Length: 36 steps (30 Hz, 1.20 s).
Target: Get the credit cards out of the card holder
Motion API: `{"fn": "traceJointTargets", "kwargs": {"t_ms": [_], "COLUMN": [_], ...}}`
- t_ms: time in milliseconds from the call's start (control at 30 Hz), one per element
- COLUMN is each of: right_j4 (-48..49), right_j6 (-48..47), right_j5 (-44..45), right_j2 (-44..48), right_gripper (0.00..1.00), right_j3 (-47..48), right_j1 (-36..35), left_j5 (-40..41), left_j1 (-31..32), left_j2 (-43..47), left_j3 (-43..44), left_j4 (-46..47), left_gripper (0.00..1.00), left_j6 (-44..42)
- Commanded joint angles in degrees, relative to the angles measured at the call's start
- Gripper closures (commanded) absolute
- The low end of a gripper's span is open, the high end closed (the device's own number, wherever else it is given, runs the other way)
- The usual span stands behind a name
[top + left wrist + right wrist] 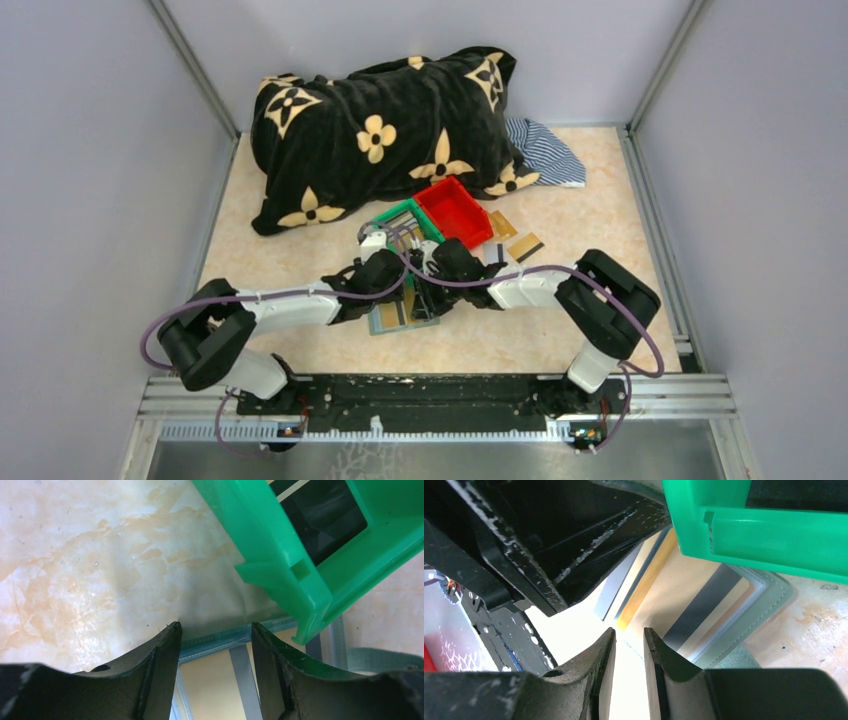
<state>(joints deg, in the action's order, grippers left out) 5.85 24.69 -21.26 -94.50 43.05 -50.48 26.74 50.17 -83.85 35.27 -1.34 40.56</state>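
Left claw (215,627) fingers stand apart above the card holder (212,642) edge, just beside the green bin (270,540) on the bench (100,555). Right claw (630,631) fingers nearly meet at the credit cards (704,605) tucked in the holder; whether they pinch one, I cannot tell.

txt: none legible | labels/brands/nos: none | views: all 3
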Motion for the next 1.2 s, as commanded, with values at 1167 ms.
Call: {"fn": "traceJointTargets", "kwargs": {"t_ms": [1167], "right_j4": [4.21], "right_j6": [-3.42], "right_j5": [-12.54], "right_j2": [-7.19], "right_gripper": [0.54], "right_j3": [6.35], "right_j1": [1.61], "left_j5": [-5.56], "left_j1": [5.11], "left_j2": [26.15], "left_j3": [-19.35], "left_j4": [-12.13], "left_gripper": [0.43], "left_j6": [18.12]}}
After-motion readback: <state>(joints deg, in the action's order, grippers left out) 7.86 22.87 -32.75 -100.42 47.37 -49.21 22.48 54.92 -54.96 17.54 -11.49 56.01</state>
